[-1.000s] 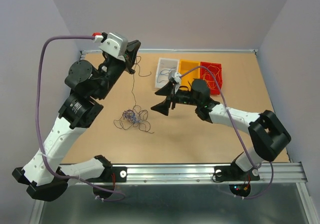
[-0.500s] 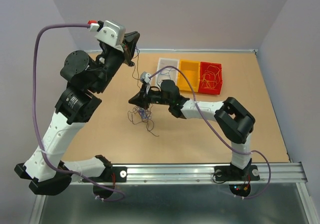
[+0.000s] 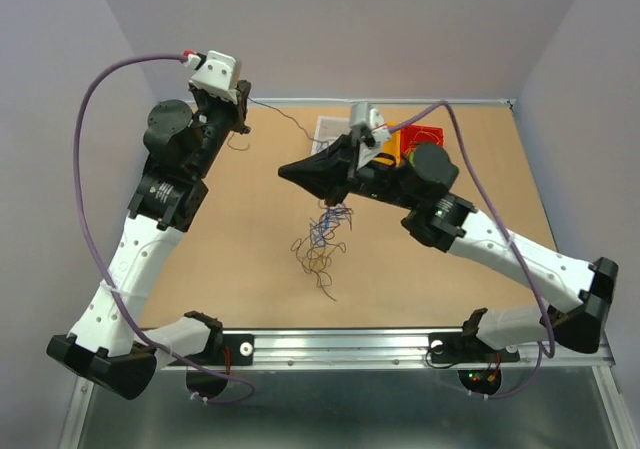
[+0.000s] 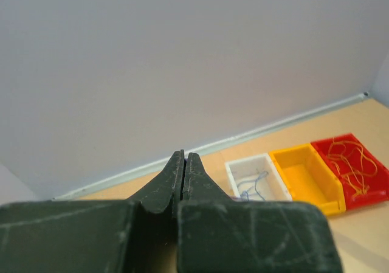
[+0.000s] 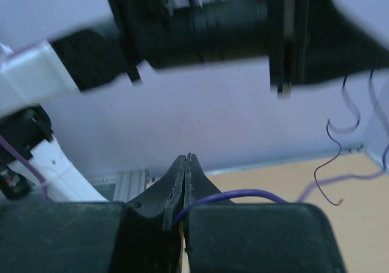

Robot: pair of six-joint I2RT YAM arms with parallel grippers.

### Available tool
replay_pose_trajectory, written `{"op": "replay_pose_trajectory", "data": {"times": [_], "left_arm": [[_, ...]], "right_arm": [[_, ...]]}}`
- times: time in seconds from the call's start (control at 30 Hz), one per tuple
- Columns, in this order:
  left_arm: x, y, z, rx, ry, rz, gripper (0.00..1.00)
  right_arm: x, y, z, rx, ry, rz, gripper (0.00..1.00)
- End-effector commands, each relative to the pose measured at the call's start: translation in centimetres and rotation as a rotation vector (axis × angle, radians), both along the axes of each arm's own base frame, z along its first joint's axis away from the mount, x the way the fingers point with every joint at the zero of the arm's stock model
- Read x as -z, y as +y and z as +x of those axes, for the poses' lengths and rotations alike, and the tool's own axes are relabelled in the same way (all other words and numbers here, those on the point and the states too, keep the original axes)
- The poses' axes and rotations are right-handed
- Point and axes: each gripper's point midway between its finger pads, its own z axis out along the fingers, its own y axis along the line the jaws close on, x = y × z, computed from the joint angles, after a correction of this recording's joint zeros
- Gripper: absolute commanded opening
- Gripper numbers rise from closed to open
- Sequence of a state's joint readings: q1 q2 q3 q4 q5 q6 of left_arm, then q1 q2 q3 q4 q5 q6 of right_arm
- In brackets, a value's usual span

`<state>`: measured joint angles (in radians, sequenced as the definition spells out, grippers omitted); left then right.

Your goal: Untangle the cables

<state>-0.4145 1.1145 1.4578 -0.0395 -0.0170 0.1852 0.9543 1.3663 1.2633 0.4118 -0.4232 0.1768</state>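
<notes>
The cables are thin curly strands in blue, black and yellow-orange. A tangle of them (image 3: 320, 241) hangs above the table under my right gripper (image 3: 284, 172). That gripper is shut on a blue cable (image 5: 243, 195), which comes out low between its jaws (image 5: 185, 160). My left gripper (image 3: 242, 99) is raised at the back left and is shut (image 4: 184, 157). A thin dark strand (image 3: 285, 119) runs from it toward the right gripper. In the right wrist view, dark strands (image 5: 333, 133) dangle below the left gripper (image 5: 282, 87).
Three small bins stand in a row at the back: white (image 4: 275, 174) with a blue strand, orange (image 4: 307, 176), and red (image 4: 352, 166) with yellow-orange strands. In the top view the right arm covers part of them. A metal rail (image 3: 340, 344) lines the near table edge.
My right gripper went from open to shut on the tangle and lifted it off the table, swinging right. The left gripper drew back to the left, pulling a strand out.
</notes>
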Motion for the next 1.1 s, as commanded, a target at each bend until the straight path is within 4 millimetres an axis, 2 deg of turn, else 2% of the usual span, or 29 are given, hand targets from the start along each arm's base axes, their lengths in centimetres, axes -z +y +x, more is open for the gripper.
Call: {"op": "replay_pose_trajectory", "data": {"times": [0.0, 0.07, 0.1, 0.13, 0.17, 0.2, 0.23, 0.3, 0.33, 0.37, 0.43, 0.5, 0.57, 0.67, 0.7, 0.73, 0.8, 0.87, 0.97, 1.0, 1.07], "left_arm": [[1.3, -2.8, -0.4, 0.159, -0.033, -0.032, 0.00], [2.2, -3.4, -0.9, 0.203, -0.034, -0.045, 0.00], [4.1, -4.1, -0.9, 0.235, -0.002, -0.034, 0.00], [4.8, -4.4, -1.0, 0.255, 0.005, -0.030, 0.00], [5.2, -4.7, -1.2, 0.275, -0.004, -0.023, 0.00], [7.1, -5.4, -1.4, 0.320, 0.025, -0.002, 0.00], [7.9, -5.7, -1.4, 0.336, 0.036, 0.011, 0.00], [9.0, -6.3, -1.2, 0.361, 0.056, 0.016, 0.00], [9.4, -6.3, -1.1, 0.362, 0.065, 0.019, 0.00], [9.6, -6.5, -1.1, 0.367, 0.069, 0.020, 0.00], [9.8, -6.6, -1.2, 0.378, 0.077, 0.022, 0.00], [10.0, -6.6, -1.6, 0.387, 0.074, 0.023, 0.00], [10.3, -6.6, -1.8, 0.392, 0.072, 0.020, 0.00], [10.6, -6.7, -2.3, 0.412, 0.069, 0.021, 0.00], [10.8, -6.9, -2.4, 0.421, 0.074, 0.021, 0.00], [11.1, -7.2, -2.6, 0.446, 0.082, 0.024, 0.00], [11.5, -7.7, -2.8, 0.477, 0.100, 0.025, 0.00], [11.5, -8.2, -3.1, 0.510, 0.113, 0.024, 0.00], [12.1, -8.7, -3.4, 0.544, 0.146, 0.025, 0.00], [12.1, -8.9, -3.7, 0.562, 0.150, 0.021, 0.00], [12.2, -9.0, -3.9, 0.572, 0.159, 0.016, 0.00]], "right_arm": [[-4.2, -3.5, 0.9, 0.169, 0.055, 0.049, 0.01], [-2.0, -4.4, 2.0, 0.248, 0.107, 0.032, 0.01], [0.7, -4.3, 2.9, 0.286, 0.137, -0.014, 0.01], [6.1, -4.1, 3.9, 0.332, 0.188, -0.107, 0.01], [8.8, -4.7, 5.4, 0.424, 0.233, -0.137, 0.00], [11.7, -4.5, 6.4, 0.467, 0.266, -0.187, 0.00], [13.1, -4.5, 6.8, 0.489, 0.280, -0.215, 0.01], [12.7, -4.1, 6.8, 0.478, 0.282, -0.252, 0.01], [11.1, -3.8, 6.6, 0.458, 0.272, -0.245, 0.00], [7.1, -3.5, 6.1, 0.421, 0.239, -0.195, 0.01], [3.2, -4.0, 4.3, 0.348, 0.201, -0.161, 0.00], [-0.1, -4.9, 3.7, 0.348, 0.171, -0.107, 0.00], [-0.9, -6.1, 3.4, 0.371, 0.162, -0.084, 0.01], [4.4, -6.5, 4.9, 0.460, 0.217, -0.169, 0.01], [5.5, -6.4, 5.4, 0.480, 0.214, -0.182, 0.01], [8.4, -6.6, 6.1, 0.519, 0.219, -0.232, 0.01], [9.8, -6.2, 7.0, 0.542, 0.196, -0.244, 0.01], [10.7, -5.6, 7.0, 0.520, 0.165, -0.258, 0.00], [10.6, -4.4, 6.7, 0.463, 0.077, -0.245, 0.01], [9.8, -4.0, 6.8, 0.453, 0.048, -0.204, 0.01], [10.0, -3.6, 7.1, 0.458, 0.006, -0.186, 0.01]]}}
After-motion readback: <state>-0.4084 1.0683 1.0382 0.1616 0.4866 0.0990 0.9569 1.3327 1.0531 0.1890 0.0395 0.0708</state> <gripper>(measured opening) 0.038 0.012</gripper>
